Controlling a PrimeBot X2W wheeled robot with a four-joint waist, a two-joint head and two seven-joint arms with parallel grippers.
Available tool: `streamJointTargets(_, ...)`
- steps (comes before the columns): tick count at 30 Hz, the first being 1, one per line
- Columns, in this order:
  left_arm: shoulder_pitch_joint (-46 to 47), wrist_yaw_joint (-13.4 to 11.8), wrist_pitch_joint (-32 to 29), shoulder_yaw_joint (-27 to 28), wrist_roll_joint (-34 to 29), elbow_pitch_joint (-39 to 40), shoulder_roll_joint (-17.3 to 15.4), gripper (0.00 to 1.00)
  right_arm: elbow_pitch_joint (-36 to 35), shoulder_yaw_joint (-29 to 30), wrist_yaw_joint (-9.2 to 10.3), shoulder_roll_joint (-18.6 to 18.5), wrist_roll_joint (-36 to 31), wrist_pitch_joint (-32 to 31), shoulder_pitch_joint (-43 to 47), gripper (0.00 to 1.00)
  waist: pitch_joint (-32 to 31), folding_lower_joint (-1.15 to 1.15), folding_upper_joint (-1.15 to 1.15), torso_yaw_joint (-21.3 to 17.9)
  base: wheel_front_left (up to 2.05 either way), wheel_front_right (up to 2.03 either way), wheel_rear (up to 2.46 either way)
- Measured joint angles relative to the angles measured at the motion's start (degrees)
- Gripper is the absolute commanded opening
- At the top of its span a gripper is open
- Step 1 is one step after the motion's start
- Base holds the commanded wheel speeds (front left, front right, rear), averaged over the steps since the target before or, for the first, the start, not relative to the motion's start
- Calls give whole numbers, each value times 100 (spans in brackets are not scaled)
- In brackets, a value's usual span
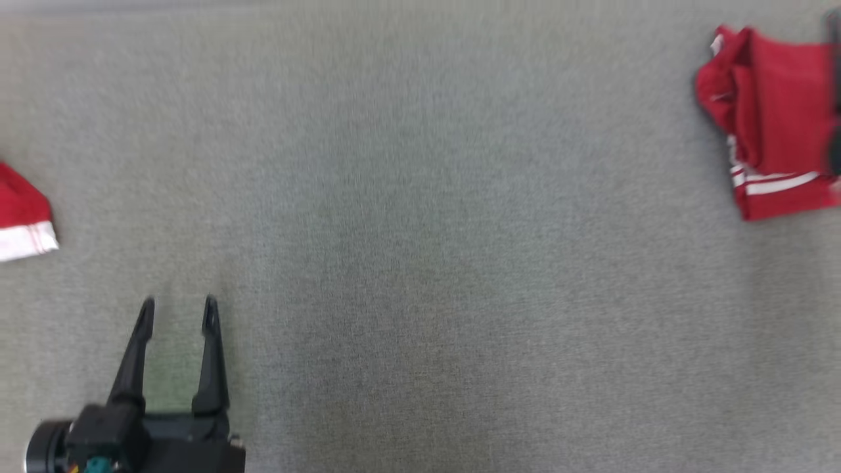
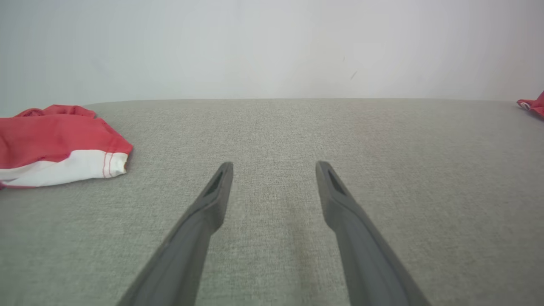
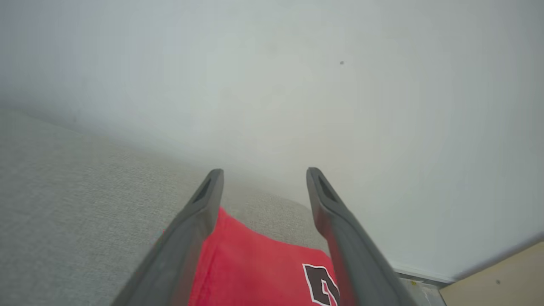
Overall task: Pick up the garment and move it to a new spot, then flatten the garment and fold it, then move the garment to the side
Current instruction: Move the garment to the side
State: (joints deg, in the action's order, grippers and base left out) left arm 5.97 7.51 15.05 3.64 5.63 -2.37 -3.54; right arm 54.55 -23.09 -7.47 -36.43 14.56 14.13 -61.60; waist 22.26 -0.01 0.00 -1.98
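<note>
The garment (image 1: pixel 772 125) is a red piece with white stripes, lying folded and bunched at the far right of the grey fabric surface (image 1: pixel 420 230). In the right wrist view my right gripper (image 3: pixel 263 174) is open just above the garment (image 3: pixel 263 263). Red cloth with a black-and-white print lies between and below its two fingers, and nothing is pinched. My left gripper (image 1: pixel 179 305) stands open and empty at the lower left, far from the garment. The left wrist view shows that gripper (image 2: pixel 274 168) over bare surface, and a red corner of the garment (image 2: pixel 533 104) at the far right.
A second red cloth with a white hem (image 1: pixel 23 220) lies at the left edge, also seen left of my left gripper (image 2: pixel 59 144). A pale wall (image 2: pixel 272 46) rises behind the surface. Beyond the right end lies a pale wooden board (image 3: pixel 501 276).
</note>
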Motion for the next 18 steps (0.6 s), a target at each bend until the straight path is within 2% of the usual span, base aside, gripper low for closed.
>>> streamJointTargets(4, -268, 1, 0, 79, 7, -109, 26, 100, -405, 202, 0, 494, 103, 78, 526, 100, -328, 0, 0, -30, 0, 0, 0)
streamJointTargets(11, -509, 1, 0, 168, 57, -194, 49, 100, -2047, 950, 0, 1095, 91, 96, 2091, 100, -862, -1, -1, -37, 0, 0, 0)
streamJointTargets(18, -622, 0, 0, 166, 60, -229, 58, 100, -2851, 1585, 0, 1876, 271, 97, 3643, 100, -1262, -1, -1, 53, 0, 0, 0)
